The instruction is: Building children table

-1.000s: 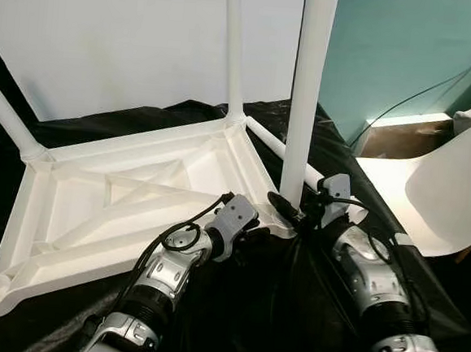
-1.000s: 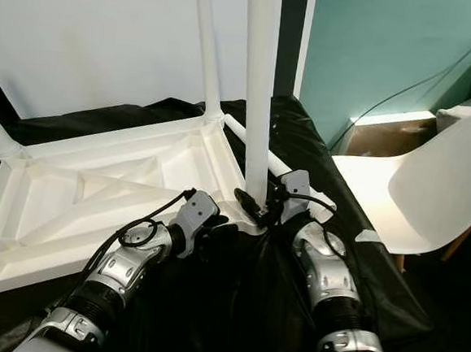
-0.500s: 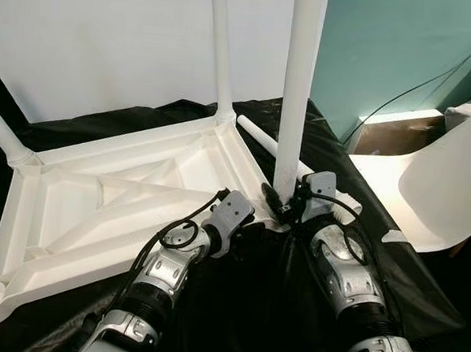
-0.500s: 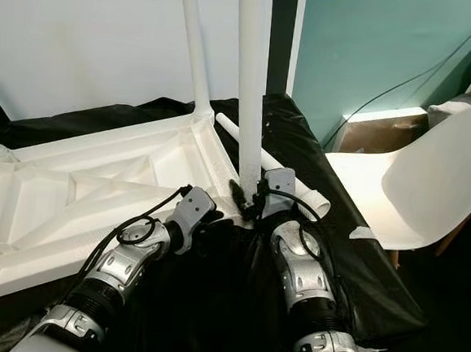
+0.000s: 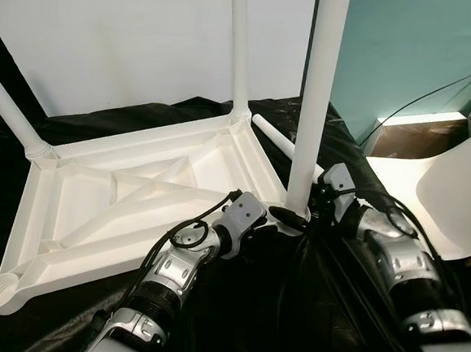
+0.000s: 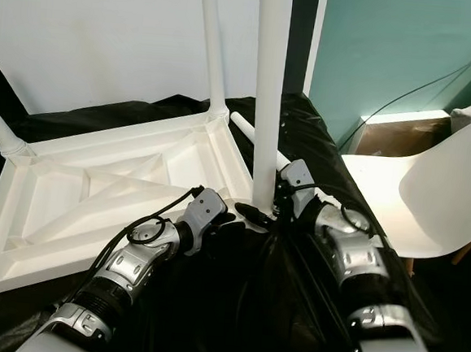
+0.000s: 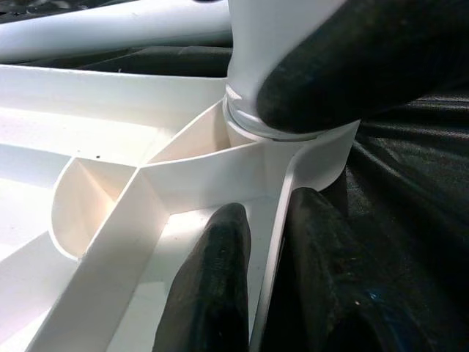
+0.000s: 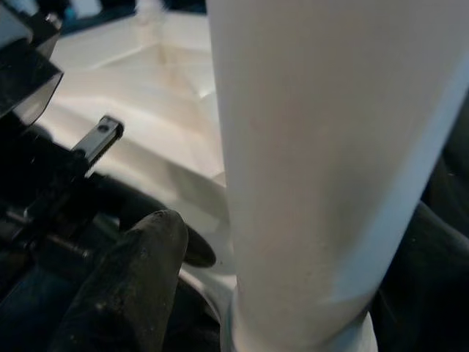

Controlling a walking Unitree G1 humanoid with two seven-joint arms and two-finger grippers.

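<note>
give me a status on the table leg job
Left gripper pinches the upturned tabletop rim at the near corner socket. Right gripper clamps the upright leg in that socket. Spare leg lies behind, clear.

Black cloth [image 5: 289, 327] spread wrinkled over the worktop. Lying directly on it: an upside-down white plastic table top [image 5: 127, 208] with ribbed underside, 3 legs standing up from corners, and 1 loose white leg [image 5: 280, 143] beside its right edge.

Place: looking like a home room being used as an assembly spot
Walls: showing teal paint [image 5: 417, 52] beside a white board [image 5: 123, 45]
Furniture: white chair [image 6: 429, 199] standing near
Floor: lying under black cloth [image 6: 233, 306]
</note>
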